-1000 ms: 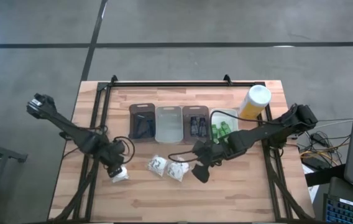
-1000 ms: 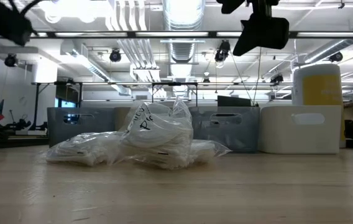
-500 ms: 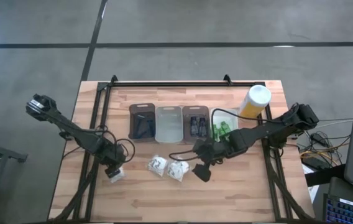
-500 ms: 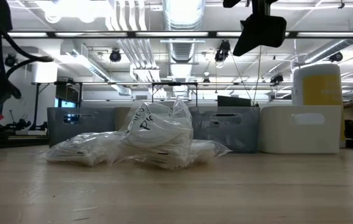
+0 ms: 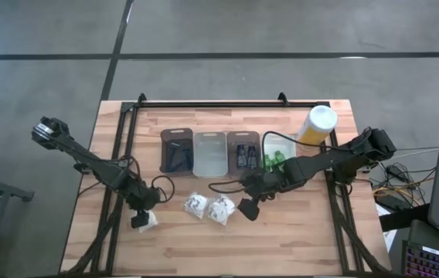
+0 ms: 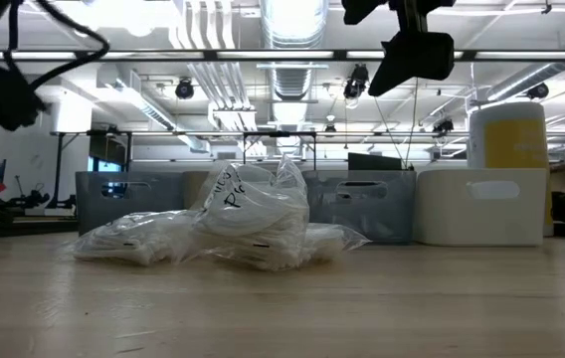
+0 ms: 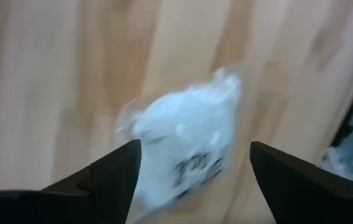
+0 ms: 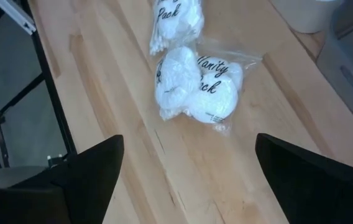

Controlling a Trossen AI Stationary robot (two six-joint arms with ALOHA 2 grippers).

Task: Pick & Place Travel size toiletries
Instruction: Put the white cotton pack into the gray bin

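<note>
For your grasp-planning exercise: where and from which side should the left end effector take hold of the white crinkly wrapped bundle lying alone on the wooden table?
Grip the white crinkly wrapped bundle across its plump middle, coming straight down. It lies flat on the wooden table, apart from the others, and the open left end effector is above it with a finger to either side.

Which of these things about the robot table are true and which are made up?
1. The left gripper is over a white wrapped bundle with its fingers open. True.
2. The tall yellow bottle lies flat on its side. False: it stands upright behind the white tray.
3. Two more white bundles lie on the wood in front of the trays. True.
4. The green bottles sit in the dark tray at the far left of the row. False: they are in the white tray at the right end.
5. The right gripper is holding a bundle. False: it is open and empty.
</note>
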